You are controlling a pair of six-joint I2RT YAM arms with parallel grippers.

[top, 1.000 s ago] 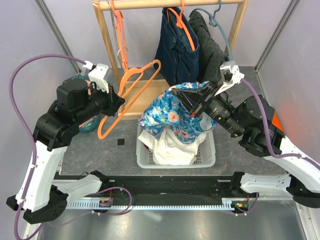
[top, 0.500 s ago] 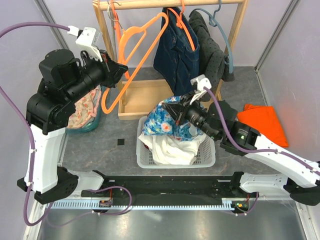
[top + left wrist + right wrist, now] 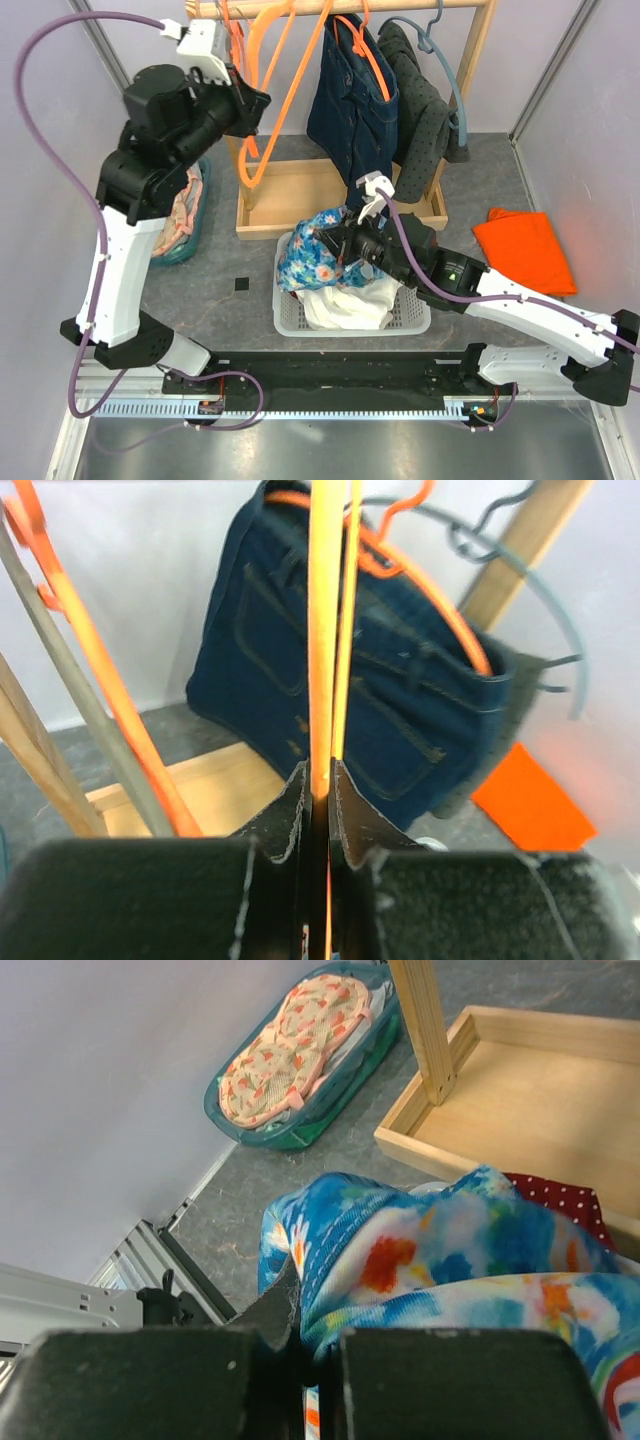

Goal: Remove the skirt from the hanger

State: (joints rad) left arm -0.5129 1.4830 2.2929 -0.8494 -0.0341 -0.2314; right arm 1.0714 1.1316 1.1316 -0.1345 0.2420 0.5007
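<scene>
A grey, speckled table (image 3: 520, 330) carries everything. Near its middle stands a white slatted laundry basket (image 3: 412, 312). Just beyond that is the shallow wooden base tray (image 3: 300, 195) of a clothes rack. At the left sits a teal basket (image 3: 172, 256) filled with floral cloth. A folded orange cloth (image 3: 523, 250) lies flat at the right, and a small black square (image 3: 241, 285) lies left of the white basket.

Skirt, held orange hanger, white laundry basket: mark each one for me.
skirt (image 3: 312, 252), top view, left part of the blue floral bundle.
hanger (image 3: 325, 630), left wrist view, middle of the upright orange bar.
basket (image 3: 288, 315), top view, near-left corner of the white mesh wall.
</scene>
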